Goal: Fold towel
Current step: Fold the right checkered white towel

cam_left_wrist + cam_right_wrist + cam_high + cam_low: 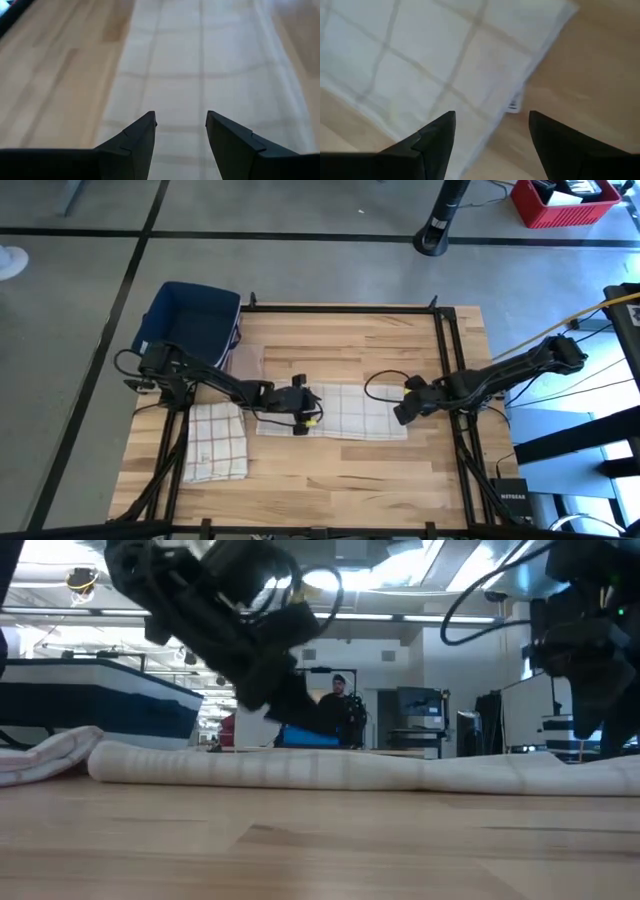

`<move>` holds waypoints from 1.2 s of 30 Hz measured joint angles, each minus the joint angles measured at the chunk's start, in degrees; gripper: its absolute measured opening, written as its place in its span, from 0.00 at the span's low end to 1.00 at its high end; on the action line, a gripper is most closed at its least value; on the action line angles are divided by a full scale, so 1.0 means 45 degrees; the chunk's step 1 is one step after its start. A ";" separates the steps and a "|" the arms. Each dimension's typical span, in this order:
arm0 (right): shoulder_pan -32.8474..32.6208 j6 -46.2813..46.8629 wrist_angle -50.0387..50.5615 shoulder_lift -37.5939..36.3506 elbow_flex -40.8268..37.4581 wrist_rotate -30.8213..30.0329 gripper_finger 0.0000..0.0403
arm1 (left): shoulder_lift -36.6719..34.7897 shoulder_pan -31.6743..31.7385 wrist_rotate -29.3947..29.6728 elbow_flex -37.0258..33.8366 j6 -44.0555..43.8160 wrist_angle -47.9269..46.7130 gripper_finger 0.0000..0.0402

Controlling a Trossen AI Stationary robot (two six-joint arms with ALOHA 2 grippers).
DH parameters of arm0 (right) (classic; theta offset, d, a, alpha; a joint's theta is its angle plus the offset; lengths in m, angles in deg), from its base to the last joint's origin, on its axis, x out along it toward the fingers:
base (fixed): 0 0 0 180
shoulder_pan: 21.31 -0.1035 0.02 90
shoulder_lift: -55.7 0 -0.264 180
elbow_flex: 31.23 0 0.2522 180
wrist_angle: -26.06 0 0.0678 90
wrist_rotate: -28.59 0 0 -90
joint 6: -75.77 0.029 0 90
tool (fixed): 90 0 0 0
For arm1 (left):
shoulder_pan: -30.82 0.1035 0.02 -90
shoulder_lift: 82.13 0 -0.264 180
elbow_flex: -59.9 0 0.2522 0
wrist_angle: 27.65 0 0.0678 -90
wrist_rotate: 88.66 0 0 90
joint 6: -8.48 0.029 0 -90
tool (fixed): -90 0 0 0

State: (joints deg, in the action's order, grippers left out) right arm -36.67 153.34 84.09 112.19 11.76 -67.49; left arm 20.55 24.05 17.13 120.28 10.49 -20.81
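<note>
The towel (335,411) is lying lengthwise across mid-frame, the left tool (300,412) and right tool (402,413) hovering partly open, empty, over opposite ends.

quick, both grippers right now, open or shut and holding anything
Left gripper: open, empty, above the towel.
Right gripper: open, empty, over the towel's right end.

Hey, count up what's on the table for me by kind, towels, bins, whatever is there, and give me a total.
Towels: 2, a pale checked towel lying in the middle and a folded red-checked towel near the left arm
Bins: 1, a dark blue bin at the table's far left corner
Total: 3
</note>
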 joint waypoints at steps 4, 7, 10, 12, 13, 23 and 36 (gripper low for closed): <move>0.0000 0.0335 -0.1686 0.0005 -0.1113 0.0580 0.63 | 0.0334 -0.0032 -0.0015 -0.0001 0.0323 -0.0342 0.42; 0.0000 0.0742 -0.2840 0.0000 -0.1919 0.0650 0.63 | 0.0263 -0.0022 -0.0005 -0.0001 0.0290 -0.0345 0.42; 0.0000 0.1312 -0.3640 -0.0072 -0.2584 0.0601 0.63 | 0.0203 -0.0018 0.0005 0.0003 0.0264 -0.0306 0.42; 0.0000 0.1388 -0.4214 -0.0038 -0.2808 0.0535 0.63 | 0.0203 -0.0021 0.0001 0.0009 0.0270 -0.0340 0.42; 0.0000 0.1391 -0.4333 -0.0038 -0.2881 0.0412 0.63 | 0.0203 -0.0022 0.0004 0.0009 0.0270 -0.0378 0.42; -0.0010 0.1341 -0.6929 -0.0019 -0.3740 -0.0651 0.61 | 0.0203 -0.0003 0.0004 0.0009 0.0231 -0.0370 0.42; -0.0005 -0.0335 -0.7266 0.0029 -0.3978 -0.1472 0.04 | 0.0208 0.0006 -0.0615 0.0235 0.0173 0.0874 0.42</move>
State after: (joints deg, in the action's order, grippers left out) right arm -36.69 151.83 51.39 112.32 -6.14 -74.12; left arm 21.48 24.08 14.36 121.34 11.27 -16.88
